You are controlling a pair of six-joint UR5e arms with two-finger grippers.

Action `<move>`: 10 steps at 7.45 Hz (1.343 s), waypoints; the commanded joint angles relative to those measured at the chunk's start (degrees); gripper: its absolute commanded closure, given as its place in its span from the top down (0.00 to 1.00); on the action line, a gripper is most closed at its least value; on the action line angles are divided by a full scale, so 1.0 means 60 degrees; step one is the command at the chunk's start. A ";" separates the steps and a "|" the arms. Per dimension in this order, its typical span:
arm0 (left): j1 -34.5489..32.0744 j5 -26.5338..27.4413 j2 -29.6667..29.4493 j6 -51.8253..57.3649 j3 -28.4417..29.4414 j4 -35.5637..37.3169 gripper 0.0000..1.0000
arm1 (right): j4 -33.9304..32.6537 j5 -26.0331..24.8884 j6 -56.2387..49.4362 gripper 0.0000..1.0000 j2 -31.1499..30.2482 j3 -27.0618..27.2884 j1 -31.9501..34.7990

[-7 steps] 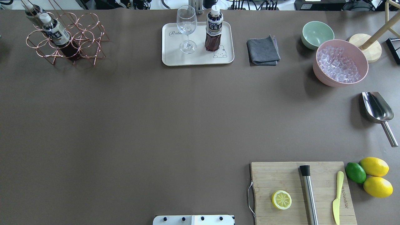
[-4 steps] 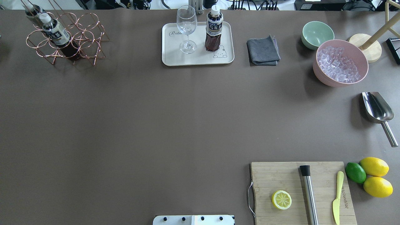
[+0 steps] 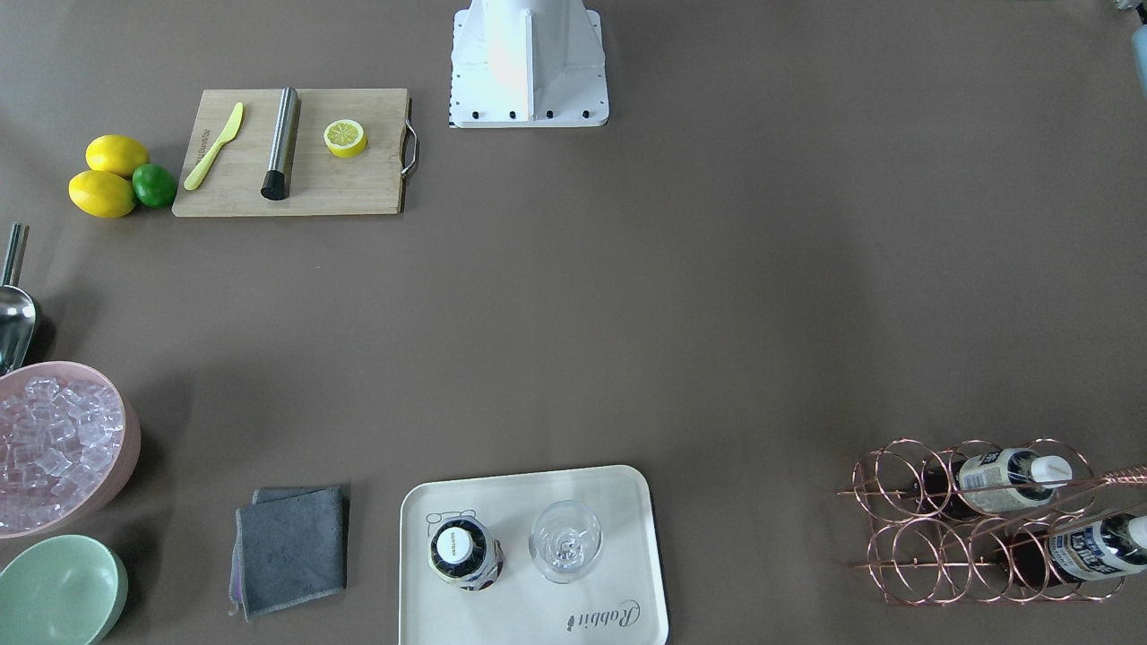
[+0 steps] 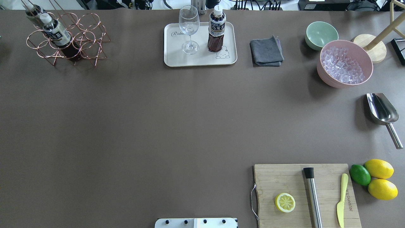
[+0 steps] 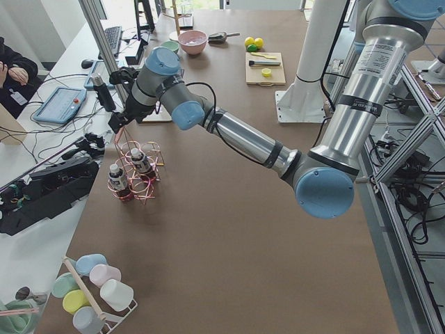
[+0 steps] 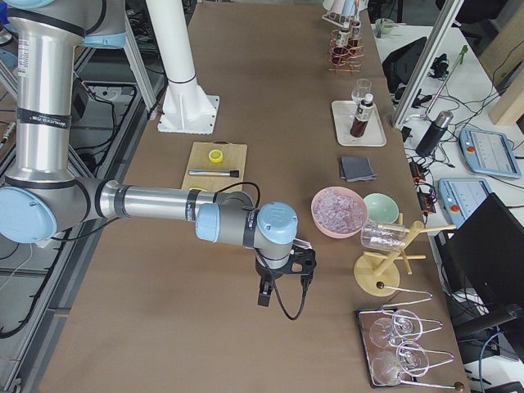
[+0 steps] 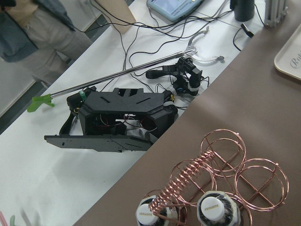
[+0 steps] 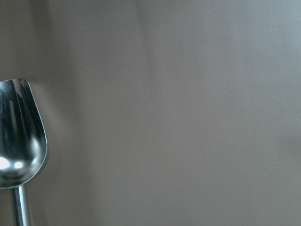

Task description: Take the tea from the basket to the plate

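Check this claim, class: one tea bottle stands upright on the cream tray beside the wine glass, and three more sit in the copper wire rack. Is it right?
No. The copper wire rack holds two tea bottles, not three, as the exterior front-facing view shows. One tea bottle does stand upright on the cream tray beside the wine glass.

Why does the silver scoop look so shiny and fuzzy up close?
Right wrist view: the scoop fills the corner, soft-edged, with two bright light spots on the metal. Overhead view: it looks sharp, with a dark shadow on its left.
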 commanded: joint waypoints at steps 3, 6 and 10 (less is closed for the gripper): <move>-0.0464 -0.0102 0.2442 -0.1006 -0.0215 -0.0141 0.98 | 0.0001 0.0022 0.0000 1.00 0.0020 0.0018 0.0000; -0.0537 -0.2501 0.2958 -0.2078 0.1248 0.0572 0.98 | 0.0001 0.0080 0.0000 1.00 0.0210 0.0106 0.0000; -0.0479 -0.2447 0.2871 -0.1845 0.0491 0.3852 0.98 | 0.0001 0.0124 -0.0103 1.00 0.0181 0.0165 0.0015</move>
